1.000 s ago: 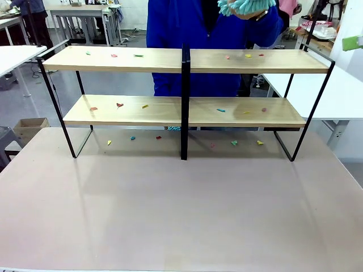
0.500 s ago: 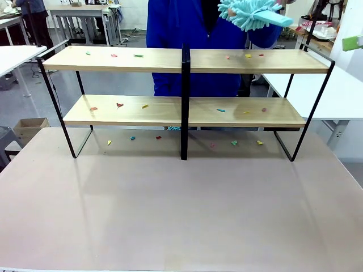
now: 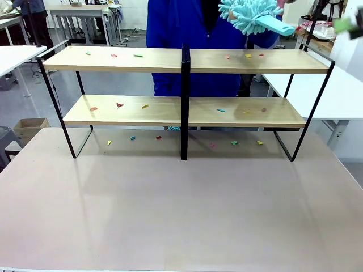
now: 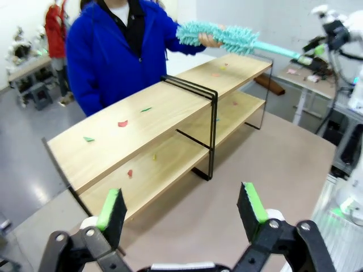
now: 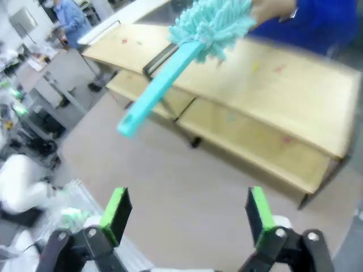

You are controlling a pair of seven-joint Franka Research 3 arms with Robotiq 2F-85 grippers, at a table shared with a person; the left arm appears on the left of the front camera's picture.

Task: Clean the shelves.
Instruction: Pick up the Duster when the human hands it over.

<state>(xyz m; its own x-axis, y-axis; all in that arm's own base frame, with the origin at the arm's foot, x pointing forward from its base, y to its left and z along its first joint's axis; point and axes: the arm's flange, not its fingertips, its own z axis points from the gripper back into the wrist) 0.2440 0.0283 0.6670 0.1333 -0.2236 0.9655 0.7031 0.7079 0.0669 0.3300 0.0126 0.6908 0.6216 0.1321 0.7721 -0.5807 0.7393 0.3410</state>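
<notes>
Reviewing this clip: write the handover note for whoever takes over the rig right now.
Left gripper: open, empty, over the table.
Right gripper: open, empty, facing the handle of the duster.
The person's hand holds the duster by its fluffy head above the shelves.
Done: nothing; coloured scraps lie on both boards.
Left: take the duster, sweep both boards.

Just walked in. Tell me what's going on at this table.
A person in a blue top holds a teal duster by its fluffy head above the right end of the shelves. Its handle points toward the right gripper, which is open and apart from it. The left gripper is open too, holding nothing. Coloured scraps lie on both boards and on the table under the rack.
</notes>
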